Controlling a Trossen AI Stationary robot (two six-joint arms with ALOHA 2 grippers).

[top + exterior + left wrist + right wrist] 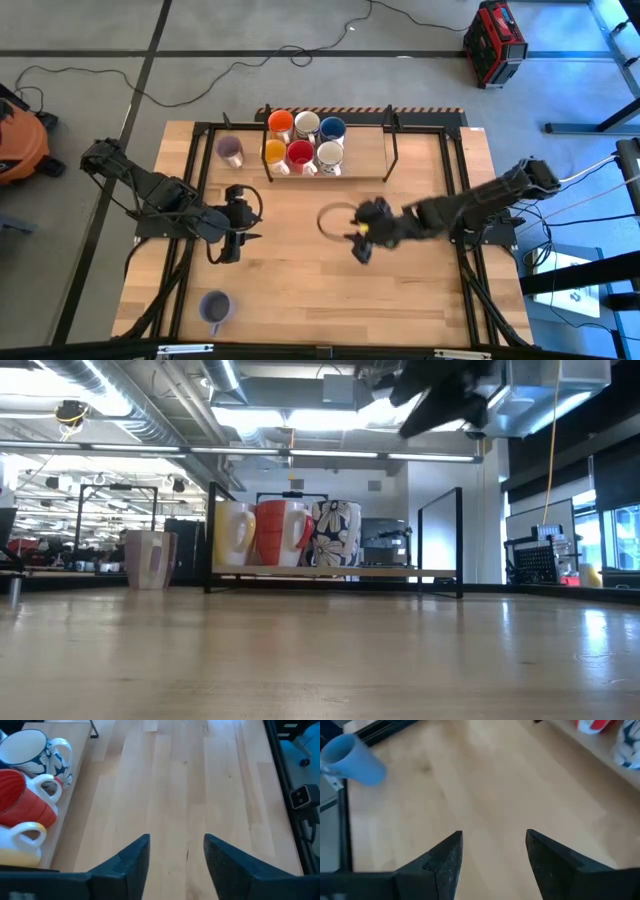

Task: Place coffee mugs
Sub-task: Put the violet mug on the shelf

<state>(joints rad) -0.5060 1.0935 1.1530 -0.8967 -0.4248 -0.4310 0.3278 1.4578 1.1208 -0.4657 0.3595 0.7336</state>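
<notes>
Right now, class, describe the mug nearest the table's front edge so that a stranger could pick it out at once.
Start at the wooden table and go to its front left corner, far from the low shelf at the back where six mugs cluster. There stands a pale purple mug, upright. Its only lookalike stands beside that shelf at the back; this one stands alone, with no other mug near it.

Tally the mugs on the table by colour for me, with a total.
Orange glossy mugs: 2
White glossy mugs: 2
Red glossy mug: 1
Blue glossy mug: 1
Pale purple glossy mugs: 2
Total: 8
</notes>
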